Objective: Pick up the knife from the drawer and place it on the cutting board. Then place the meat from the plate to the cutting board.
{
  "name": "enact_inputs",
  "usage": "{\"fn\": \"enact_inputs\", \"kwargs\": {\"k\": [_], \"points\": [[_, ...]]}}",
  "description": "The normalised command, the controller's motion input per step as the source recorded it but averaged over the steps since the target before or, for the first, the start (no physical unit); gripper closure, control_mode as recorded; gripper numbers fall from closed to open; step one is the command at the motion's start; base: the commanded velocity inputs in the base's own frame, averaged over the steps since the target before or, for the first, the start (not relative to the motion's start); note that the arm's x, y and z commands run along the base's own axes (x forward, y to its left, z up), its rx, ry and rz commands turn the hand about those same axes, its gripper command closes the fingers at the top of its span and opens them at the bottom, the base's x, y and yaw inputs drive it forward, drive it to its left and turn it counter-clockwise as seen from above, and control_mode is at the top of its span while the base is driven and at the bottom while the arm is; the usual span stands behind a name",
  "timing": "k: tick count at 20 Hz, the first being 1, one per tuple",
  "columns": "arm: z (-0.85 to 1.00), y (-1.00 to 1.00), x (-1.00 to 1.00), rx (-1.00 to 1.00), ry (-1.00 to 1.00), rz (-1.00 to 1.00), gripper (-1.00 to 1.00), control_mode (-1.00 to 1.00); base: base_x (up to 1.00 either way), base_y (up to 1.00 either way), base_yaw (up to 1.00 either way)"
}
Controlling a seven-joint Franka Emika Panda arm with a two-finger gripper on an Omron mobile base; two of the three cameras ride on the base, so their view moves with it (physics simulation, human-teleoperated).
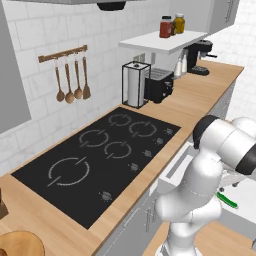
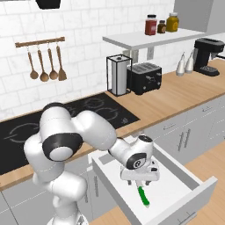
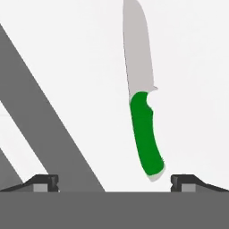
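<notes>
The wooden bench (image 2: 184,94) runs along the tiled wall, with a black cooktop (image 1: 100,160) set into it. Towards the far end stand a paper-towel holder (image 2: 117,74), a black toaster (image 2: 145,78) and a coffee machine (image 2: 207,55); above them a white shelf (image 2: 145,39) carries three jars. Wooden spoons hang from a rail (image 1: 62,54) on the wall.

Below the bench edge the drawer (image 2: 195,193) stands pulled out, its pale floor in plain sight. The white arm (image 2: 88,129) bends down over it, and the gripper (image 2: 139,180) hangs low inside the drawer, just above the knife (image 2: 143,196). The knife lies flat on the drawer floor, green handle nearest the drawer front in the right base view.

In the hand view the knife (image 3: 142,107) lies between the two fingers (image 3: 42,182), nearer one than the other. The fingers are spread wide and hold nothing; neither one touches the knife.

The rim of the round plate (image 1: 20,244) shows at the lower left corner of the left base view.
</notes>
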Motion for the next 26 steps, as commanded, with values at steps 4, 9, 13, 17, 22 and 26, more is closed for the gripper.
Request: {"fn": "enact_inputs", "kwargs": {"k": [4,9,13,17,22,26], "points": [[-0.28,0.0,0.04,0.0,0.0,0.0,-1.0,-1.0,0.0,0.0,0.0],[-0.25,-0.03,0.13,0.0,0.0,0.0,-1.0,-1.0,0.0,0.0,0.0],[-0.2,-0.16,0.16,0.0,0.0,0.01,-1.0,-1.0,0.0,0.0,0.0],[-0.24,-0.12,0.18,0.0,0.0,0.02,-1.0,-1.0,0.0,0.0,0.0],[-0.16,-0.27,0.2,0.0,0.0,0.05,-1.0,-1.0,0.0,0.0,0.0],[-0.19,-0.2,0.14,0.0,0.0,0.05,-1.0,-1.0,0.0,0.0,0.0]]}}
